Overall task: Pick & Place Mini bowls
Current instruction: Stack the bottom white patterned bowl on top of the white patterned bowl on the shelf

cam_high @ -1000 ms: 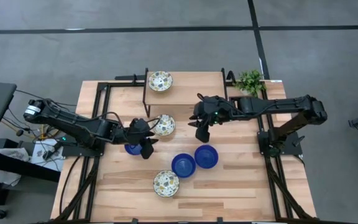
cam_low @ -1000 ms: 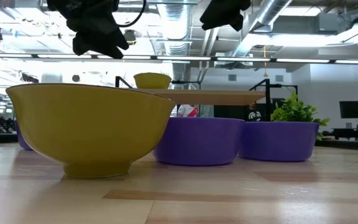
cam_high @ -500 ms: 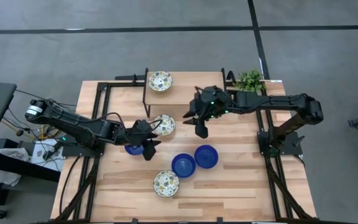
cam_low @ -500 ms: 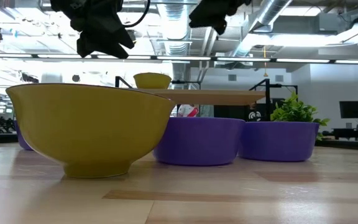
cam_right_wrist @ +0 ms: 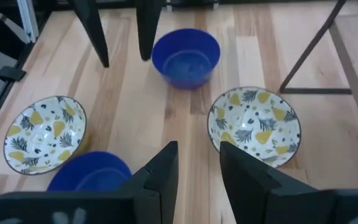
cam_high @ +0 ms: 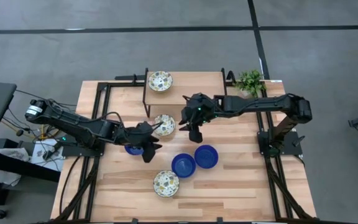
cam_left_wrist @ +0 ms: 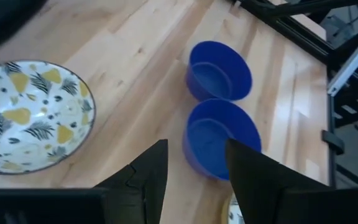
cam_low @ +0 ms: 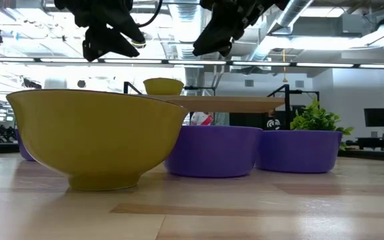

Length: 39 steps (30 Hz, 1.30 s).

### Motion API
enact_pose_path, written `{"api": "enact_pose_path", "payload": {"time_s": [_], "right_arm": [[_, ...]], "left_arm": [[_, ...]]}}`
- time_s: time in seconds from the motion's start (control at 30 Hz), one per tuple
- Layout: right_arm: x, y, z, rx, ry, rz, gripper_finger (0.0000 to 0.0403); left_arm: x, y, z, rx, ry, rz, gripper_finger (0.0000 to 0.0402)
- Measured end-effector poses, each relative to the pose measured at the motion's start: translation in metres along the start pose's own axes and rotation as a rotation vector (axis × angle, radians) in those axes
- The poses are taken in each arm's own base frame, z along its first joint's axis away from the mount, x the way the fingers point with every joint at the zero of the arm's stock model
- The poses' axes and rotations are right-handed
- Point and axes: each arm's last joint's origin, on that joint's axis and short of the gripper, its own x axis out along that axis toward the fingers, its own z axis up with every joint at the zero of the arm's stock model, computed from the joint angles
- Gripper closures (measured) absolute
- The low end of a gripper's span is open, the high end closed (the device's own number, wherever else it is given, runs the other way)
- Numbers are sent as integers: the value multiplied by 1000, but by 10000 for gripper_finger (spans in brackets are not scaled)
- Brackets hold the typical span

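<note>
Left gripper open, empty, above blue bowl; right gripper open, empty, beside patterned bowl.

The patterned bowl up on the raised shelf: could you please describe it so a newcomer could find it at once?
Start at the wooden table and find the raised wooden shelf along its far edge, left of the green plant. The patterned bowl sits at that shelf's left end. It is the only bowl off the tabletop; the other two patterned bowls stand lower down.
</note>
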Motion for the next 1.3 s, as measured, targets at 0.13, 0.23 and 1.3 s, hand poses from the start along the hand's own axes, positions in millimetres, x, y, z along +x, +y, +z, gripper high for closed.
{"api": "enact_pose_path", "payload": {"time_s": [0.13,0.23,1.3], "right_arm": [[-1,0,-1,2,8,0,296],[-1,0,-3,8,29,3,296],[-8,17,-10,-35,133,44,296]], "left_arm": [[0,-2,-1,-6,10,-24,244],[-1,-5,-3,0,12,-41,244],[4,-35,-16,42,30,-196,244]]}}
